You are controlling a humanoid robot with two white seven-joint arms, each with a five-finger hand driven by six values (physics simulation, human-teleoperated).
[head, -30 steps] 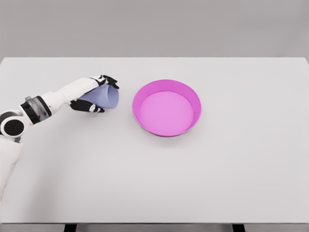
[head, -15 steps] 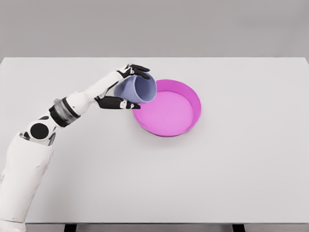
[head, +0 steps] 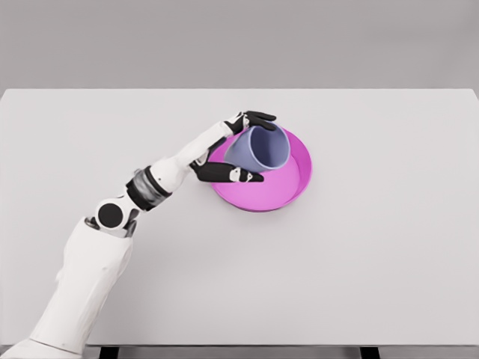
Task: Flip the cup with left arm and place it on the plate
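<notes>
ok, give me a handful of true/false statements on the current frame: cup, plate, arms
1. The left hand is holding the cup. True.
2. The cup stands upright on the table, away from the plate. False: it is tilted, its opening facing right and toward the camera, held over the left part of the plate.
3. The plate is pink. True.
4. The right arm is reaching toward the plate. False: no right arm shows in the head view.
5. The cup is red. False: it is pale blue-violet.
</notes>
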